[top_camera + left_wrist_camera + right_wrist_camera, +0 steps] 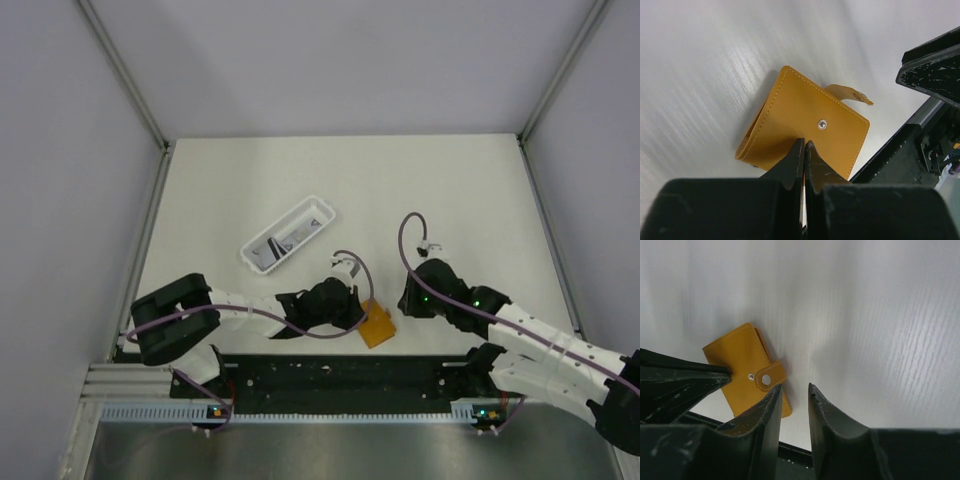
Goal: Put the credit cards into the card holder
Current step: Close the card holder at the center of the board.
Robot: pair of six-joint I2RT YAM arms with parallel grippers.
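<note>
The orange-tan card holder [379, 327] lies closed on the table near the front edge, between my two grippers. In the left wrist view the holder [800, 115] shows its snap stud and a loose strap. My left gripper [805, 145] is shut, its tips resting on the holder's near edge. In the right wrist view my right gripper [794, 387] is open and empty, just right of the holder [737, 360], its left finger beside the strap's snap. The credit cards [284, 241] lie in the long white tray [318, 210].
The white tray stands behind and left of the holder. A black rail [340, 375] runs along the table's front edge, close below the holder. Grey walls enclose the table on three sides. The left gripper's finger [680, 382] reaches into the right wrist view.
</note>
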